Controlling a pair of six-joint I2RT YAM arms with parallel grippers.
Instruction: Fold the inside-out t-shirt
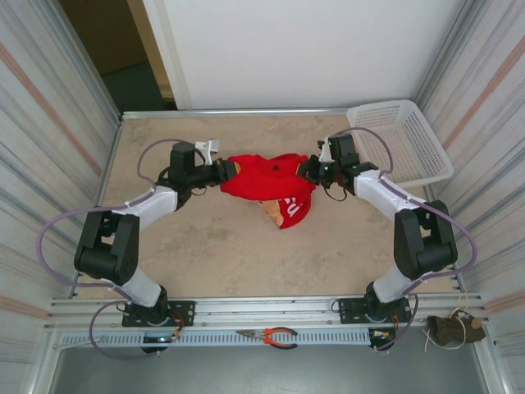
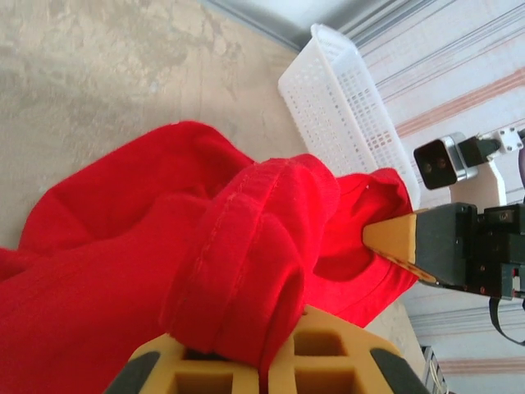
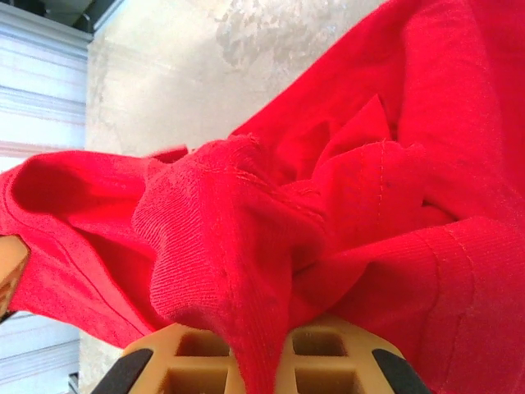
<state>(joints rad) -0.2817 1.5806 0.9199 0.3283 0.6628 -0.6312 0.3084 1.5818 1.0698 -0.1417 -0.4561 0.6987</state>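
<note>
Both grippers clamped on the red shirt, far-middle of the table.

Left gripper (image 1: 225, 172): jaws closed tight on a thick hemmed fold of the inside-out t-shirt (image 1: 267, 185); in the left wrist view the red cloth bunches out from between the tan pads (image 2: 205, 369). Right gripper (image 1: 305, 170): likewise closed, with a wad of ribbed red fabric pinched between its pads (image 3: 328, 357), at the shirt's opposite end. The two grippers face each other, the shirt bunched between them over the table (image 1: 246, 254). A lobe showing brown print and white lettering trails toward the near side, below the right gripper. Cannot tell whether the cloth touches the tabletop. A white basket (image 1: 402, 139) sits at the far right corner, apart from the shirt.
</note>
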